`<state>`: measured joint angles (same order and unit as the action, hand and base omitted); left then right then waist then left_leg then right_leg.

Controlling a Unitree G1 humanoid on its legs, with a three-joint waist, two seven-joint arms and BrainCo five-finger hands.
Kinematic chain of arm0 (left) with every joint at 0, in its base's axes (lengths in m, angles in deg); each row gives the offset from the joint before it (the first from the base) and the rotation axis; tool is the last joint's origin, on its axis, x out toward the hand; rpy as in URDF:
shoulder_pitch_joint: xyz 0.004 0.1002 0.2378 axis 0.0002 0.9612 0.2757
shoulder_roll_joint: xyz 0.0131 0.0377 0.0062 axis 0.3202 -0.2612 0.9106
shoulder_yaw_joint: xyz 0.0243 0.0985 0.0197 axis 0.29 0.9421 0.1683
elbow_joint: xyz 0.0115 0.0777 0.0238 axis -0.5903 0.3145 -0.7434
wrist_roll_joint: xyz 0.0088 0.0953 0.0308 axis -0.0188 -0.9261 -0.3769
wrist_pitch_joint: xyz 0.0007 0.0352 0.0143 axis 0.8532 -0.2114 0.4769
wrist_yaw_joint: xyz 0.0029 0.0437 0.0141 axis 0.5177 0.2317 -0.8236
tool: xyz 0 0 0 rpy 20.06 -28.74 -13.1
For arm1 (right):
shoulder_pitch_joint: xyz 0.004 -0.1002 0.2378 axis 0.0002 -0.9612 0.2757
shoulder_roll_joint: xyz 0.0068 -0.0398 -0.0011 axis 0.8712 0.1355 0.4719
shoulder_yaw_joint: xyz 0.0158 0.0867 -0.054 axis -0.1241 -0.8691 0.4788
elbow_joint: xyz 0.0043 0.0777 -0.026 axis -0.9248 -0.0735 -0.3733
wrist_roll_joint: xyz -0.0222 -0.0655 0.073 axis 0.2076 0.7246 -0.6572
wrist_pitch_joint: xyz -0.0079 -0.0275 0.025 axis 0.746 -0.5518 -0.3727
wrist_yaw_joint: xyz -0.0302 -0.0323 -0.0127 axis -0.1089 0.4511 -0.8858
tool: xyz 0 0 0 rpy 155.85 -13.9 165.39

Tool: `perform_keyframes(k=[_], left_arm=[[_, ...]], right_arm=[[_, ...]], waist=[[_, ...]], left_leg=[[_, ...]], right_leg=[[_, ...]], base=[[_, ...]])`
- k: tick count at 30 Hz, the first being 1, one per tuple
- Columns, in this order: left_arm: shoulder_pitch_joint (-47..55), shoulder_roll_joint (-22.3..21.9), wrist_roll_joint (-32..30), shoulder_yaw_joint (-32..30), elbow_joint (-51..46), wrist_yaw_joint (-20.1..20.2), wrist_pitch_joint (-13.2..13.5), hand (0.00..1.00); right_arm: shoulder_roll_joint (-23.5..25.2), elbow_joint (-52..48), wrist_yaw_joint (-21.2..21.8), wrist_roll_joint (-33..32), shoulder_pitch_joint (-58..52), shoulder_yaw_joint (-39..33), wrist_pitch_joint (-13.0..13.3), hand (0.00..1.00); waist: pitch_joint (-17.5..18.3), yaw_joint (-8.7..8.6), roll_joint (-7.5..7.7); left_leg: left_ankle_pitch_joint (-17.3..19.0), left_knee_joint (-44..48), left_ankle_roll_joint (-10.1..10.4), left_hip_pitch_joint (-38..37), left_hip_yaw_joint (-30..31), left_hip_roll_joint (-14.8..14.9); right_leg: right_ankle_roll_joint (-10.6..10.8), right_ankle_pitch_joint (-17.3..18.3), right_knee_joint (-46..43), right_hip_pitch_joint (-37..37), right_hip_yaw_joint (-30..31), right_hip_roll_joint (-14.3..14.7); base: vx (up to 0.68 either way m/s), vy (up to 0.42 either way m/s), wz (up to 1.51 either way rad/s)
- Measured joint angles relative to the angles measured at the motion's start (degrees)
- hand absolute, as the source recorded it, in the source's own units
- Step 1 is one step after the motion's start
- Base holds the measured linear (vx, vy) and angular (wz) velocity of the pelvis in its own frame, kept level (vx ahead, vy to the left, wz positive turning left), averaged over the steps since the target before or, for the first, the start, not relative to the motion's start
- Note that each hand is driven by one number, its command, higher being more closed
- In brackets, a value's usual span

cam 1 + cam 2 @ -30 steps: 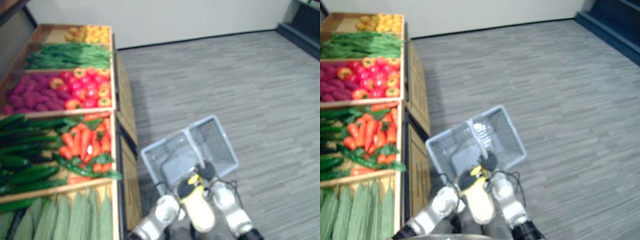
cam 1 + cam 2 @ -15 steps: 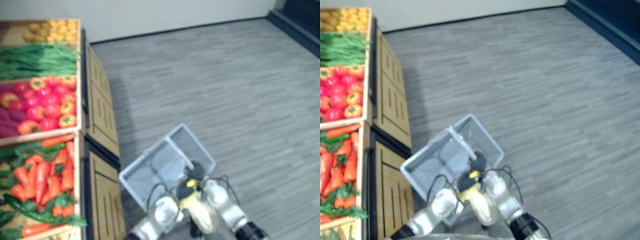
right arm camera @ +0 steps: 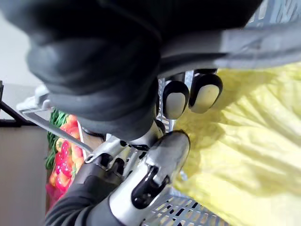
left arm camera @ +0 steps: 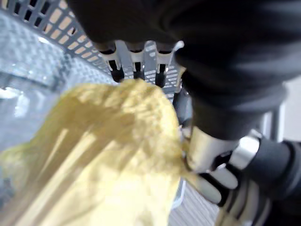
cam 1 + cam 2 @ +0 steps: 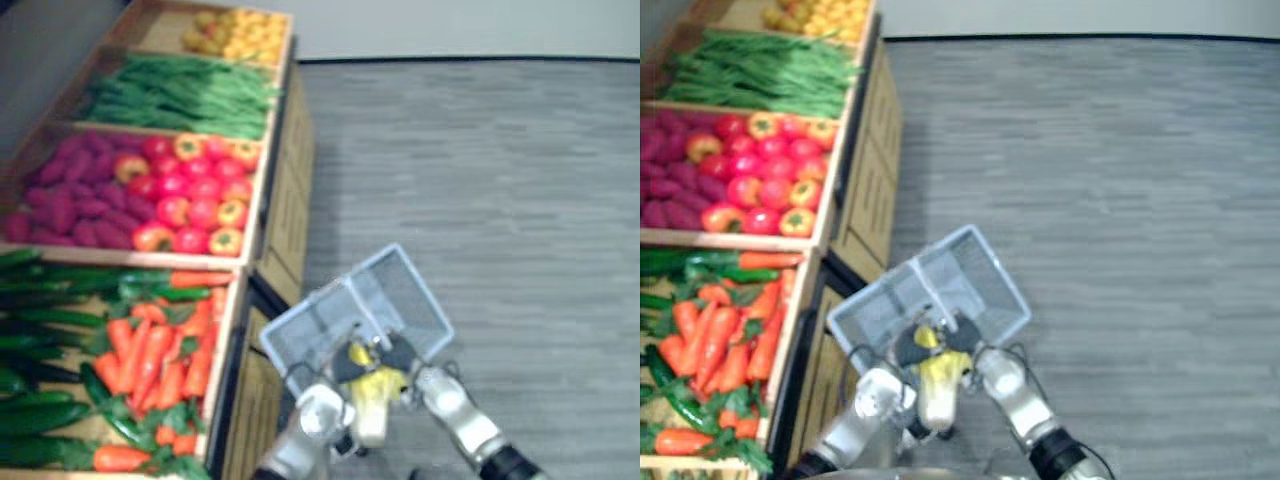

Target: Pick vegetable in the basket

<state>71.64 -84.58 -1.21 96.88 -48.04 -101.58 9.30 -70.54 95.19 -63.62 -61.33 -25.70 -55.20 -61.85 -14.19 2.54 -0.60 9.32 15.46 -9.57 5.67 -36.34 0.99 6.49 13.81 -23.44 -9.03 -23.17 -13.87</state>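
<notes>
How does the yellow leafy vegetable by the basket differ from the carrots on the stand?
The leafy vegetable is pale yellow and crinkled; the carrots are orange, long and tapered. The leafy vegetable is a single piece, while the carrots lie in a heap. The leafy vegetable sits at the near rim of the grey mesh basket, out over the floor; the carrots lie in a wooden crate on the stand. Both are vegetables.

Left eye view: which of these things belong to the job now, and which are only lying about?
In the job: yellow leafy vegetable; left hand letting go of it; basket; right hand on its handle.

Lying about: carrots; cucumbers; red peppers; purple roots; green beans; wooden stand.
</notes>
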Motion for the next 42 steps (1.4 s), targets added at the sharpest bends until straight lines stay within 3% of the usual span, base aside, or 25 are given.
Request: perform_keyframes(k=[1,2,3,6,9,12,14,15,16,17,19,20,22,24,26,28,29,30,31,35,37,39,40,41,42], left_arm=[[0.05,-0.03,0.02,0.15,0.00,0.14,0.12,0.00],[0.20,-0.06,0.03,0.39,-0.01,0.23,0.15,0.00],[0.28,0.09,0.06,0.68,0.21,0.14,0.14,0.00],[1.44,0.33,0.30,0.43,1.15,-0.95,0.14,0.00],[2.18,0.59,0.40,0.28,1.29,-1.30,0.19,0.00],[1.71,0.68,0.43,0.18,3.78,-1.30,0.63,0.00],[1.29,1.37,0.44,0.12,4.97,-1.19,0.74,0.00],[0.88,2.59,0.43,-0.12,5.71,-0.99,0.79,0.00],[2.19,2.18,0.44,0.52,5.55,-0.50,0.59,0.00],[3.34,2.57,0.49,0.49,4.22,-0.25,1.14,0.00],[3.66,2.90,0.85,-1.32,3.34,-0.18,1.85,0.00],[4.28,3.66,0.90,-3.73,0.99,0.10,2.15,0.00],[4.79,3.86,0.97,-6.70,0.23,0.23,2.26,0.00],[7.44,3.96,0.98,-9.85,-3.58,0.23,2.24,0.00],[8.73,4.05,1.18,-12.74,-7.32,-0.16,2.44,0.00],[8.59,3.92,3.17,-14.60,-9.22,-0.82,2.50,0.00],[8.40,3.70,3.38,-16.00,-10.73,-1.13,2.53,0.00],[8.35,3.69,3.66,-16.77,-11.60,-1.05,2.55,0.00],[8.38,3.73,4.87,-17.57,-12.54,-1.04,2.55,0.00],[7.49,5.20,5.46,-21.26,-14.54,-1.18,2.55,0.00],[6.42,6.23,5.43,-21.40,-14.32,-1.07,2.41,0.00],[4.82,6.17,5.40,-21.15,-14.41,-0.98,2.41,0.00],[3.79,6.66,5.27,-21.04,-14.40,-0.85,2.39,0.00],[3.08,7.69,5.10,-20.51,-14.34,-0.92,2.33,0.00],[2.73,8.07,4.95,-20.15,-14.08,-0.90,2.30,0.00]], right_arm=[[0.03,0.00,0.41,-0.48,-1.03,-0.21,0.00,1.00],[0.28,0.01,0.96,-1.28,-2.67,-1.41,0.02,1.00],[0.73,0.11,1.73,-2.29,-4.72,-3.30,0.03,1.00],[1.18,1.74,2.50,-3.62,-8.98,-6.56,0.11,1.00],[1.60,2.06,2.27,-3.76,-12.22,-9.85,0.39,1.00],[3.30,2.71,1.42,-4.87,-13.08,-13.80,0.69,1.00],[3.53,4.00,0.96,-4.87,-13.55,-15.59,1.23,1.00],[4.69,5.43,0.28,-4.83,-14.02,-18.17,1.40,1.00],[4.97,7.06,-0.45,-4.78,-14.44,-22.46,1.00,1.00],[4.36,6.80,-1.38,-4.78,-16.01,-25.66,0.99,1.00],[3.37,7.23,-2.20,-4.78,-16.43,-27.36,0.81,1.00],[2.67,7.22,-2.39,-4.62,-17.04,-28.03,0.96,1.00],[1.56,8.62,-2.39,-4.11,-16.97,-28.83,0.95,1.00],[0.97,10.21,-2.62,-3.27,-17.02,-29.44,0.87,1.00],[0.91,13.15,-3.12,-2.85,-17.20,-30.06,0.86,1.00],[1.45,15.57,-4.30,-2.83,-17.20,-32.65,0.74,1.00],[2.36,16.90,-5.09,-2.85,-17.25,-35.23,0.73,1.00],[2.73,17.75,-5.53,-2.87,-17.09,-36.43,0.69,1.00],[3.12,18.44,-6.43,-2.90,-16.69,-37.60,0.46,1.00],[5.34,20.10,-7.82,-2.95,-15.99,-39.04,0.05,1.00],[6.22,19.93,-7.84,-2.67,-16.07,-41.61,0.04,1.00],[6.39,20.17,-7.99,-2.40,-16.34,-43.72,-0.03,1.00],[7.51,20.46,-8.22,-2.36,-16.50,-45.52,-0.38,1.00],[7.82,19.89,-8.54,-2.35,-16.87,-46.11,-0.37,1.00],[7.59,19.67,-8.66,-2.34,-16.67,-46.60,-0.04,1.00]], waist=[[0.13,-0.12,0.29],[0.51,-0.68,0.95],[0.84,-1.05,1.51],[1.16,-2.00,1.65],[1.79,-3.66,1.37],[2.60,-4.21,0.91],[3.51,-4.17,2.25],[3.24,-4.24,3.35],[3.52,-3.99,1.99],[4.33,-4.03,0.59],[4.59,-3.66,0.28],[4.90,-3.12,0.54],[5.18,-2.44,-0.32],[5.40,-2.21,-0.39],[5.39,-1.58,-0.31],[5.51,-1.05,0.19],[5.41,-1.46,0.53],[5.40,-1.80,0.50],[5.39,-2.20,0.38],[6.03,-2.55,2.16],[6.10,-4.09,2.92],[5.92,-4.32,2.98],[5.41,-4.56,5.45],[5.48,-4.85,5.37],[5.27,-5.58,4.76]], left_leg=[[0.12,-1.11,0.09,-1.48,1.22,-1.04],[1.06,-3.04,0.66,-4.41,4.63,-2.59],[2.27,-4.19,1.23,-6.62,8.22,-3.34],[2.25,-5.64,1.37,-10.85,15.47,-3.50],[2.08,-5.39,1.68,-10.83,23.43,-2.81],[1.85,-4.93,6.36,-9.25,32.90,-0.56],[2.14,-3.41,9.63,-6.36,39.96,-0.59],[3.13,-2.03,12.35,-4.69,45.39,-1.94],[2.35,-0.71,12.93,-4.10,47.53,-0.27],[2.22,0.48,14.58,-2.87,50.75,1.05],[1.24,0.70,15.97,-1.58,54.59,1.64],[-0.18,-0.24,18.18,0.21,57.72,2.08],[-3.62,-3.15,19.34,1.36,60.83,3.04],[-6.47,-7.34,19.28,1.07,60.85,4.72],[-7.95,-8.58,17.61,1.37,57.99,5.24],[-8.63,-5.55,14.02,3.52,45.00,5.34],[-7.41,0.58,10.67,4.99,28.03,7.79],[-6.13,3.93,9.87,5.35,18.29,9.59],[-5.92,5.30,9.10,5.74,13.07,10.12],[-7.52,0.69,7.01,5.93,14.09,5.60],[-12.97,-9.32,5.86,2.91,17.16,-0.04],[-13.91,-15.56,6.36,0.80,18.33,-2.64],[-12.24,-15.56,6.34,-0.52,17.09,-5.09],[-5.02,-3.01,6.00,0.68,16.50,-3.06],[-3.17,-2.14,5.64,1.10,17.25,-2.63]], right_leg=[[1.04,-0.83,-5.98,1.25,0.10,-1.53],[2.09,-4.41,-18.30,4.58,1.65,-3.92],[1.67,-4.11,-29.43,8.21,4.18,-4.64],[-3.11,-1.21,-39.35,14.99,7.60,-5.26],[-5.53,0.48,-32.25,20.30,11.25,-4.70],[-3.40,0.82,-13.36,21.48,20.75,0.61],[-1.54,-0.33,-2.13,20.49,28.72,2.77],[3.77,-1.02,2.02,17.63,31.55,3.12],[3.09,-0.05,1.75,15.12,27.44,4.90],[1.71,0.74,-1.16,13.69,30.26,7.53],[0.05,2.20,-3.33,13.59,33.82,9.98],[-0.72,4.72,-2.67,13.58,30.61,10.12],[-1.27,4.97,-2.05,13.40,26.06,10.59],[-2.32,4.35,0.79,11.43,21.23,10.47],[-2.97,3.84,3.35,8.97,16.73,9.68],[-2.30,3.12,5.49,6.75,12.60,7.49],[-1.32,2.57,6.44,5.26,9.88,5.62],[-1.17,2.49,6.58,4.42,8.86,4.96],[-1.19,2.50,6.43,3.68,8.89,5.08],[-1.08,2.41,9.78,2.43,8.02,3.05],[-1.27,2.55,10.14,1.45,6.30,1.01],[-1.98,3.55,8.91,1.08,4.01,-0.31],[-2.30,3.98,8.71,0.06,1.87,-3.13],[-2.74,5.70,2.76,0.89,1.86,-3.73],[-2.45,5.10,-1.16,1.60,3.49,-3.65]], base=[[0.34,0.116,0.90],[0.43,0.054,1.16],[0.42,-0.001,1.24],[0.39,-0.144,1.35],[0.22,-0.209,1.25],[0.15,-0.361,1.60],[0.09,-0.485,1.99],[0.04,-0.582,2.11],[0.06,-0.625,2.53],[0.08,-0.469,1.92],[0.04,-0.256,1.69],[-0.02,-0.269,1.49],[-0.08,-0.246,1.25],[-0.09,-0.102,1.31],[-0.06,0.014,1.19],[-0.01,0.076,1.06],[0.04,0.091,1.15],[0.08,0.139,1.16],[0.08,0.177,0.85],[0.05,0.172,0.62],[0.00,0.102,0.90],[-0.05,0.131,0.86],[0.03,0.111,0.88],[0.08,0.075,0.67],[0.06,0.039,0.47]])
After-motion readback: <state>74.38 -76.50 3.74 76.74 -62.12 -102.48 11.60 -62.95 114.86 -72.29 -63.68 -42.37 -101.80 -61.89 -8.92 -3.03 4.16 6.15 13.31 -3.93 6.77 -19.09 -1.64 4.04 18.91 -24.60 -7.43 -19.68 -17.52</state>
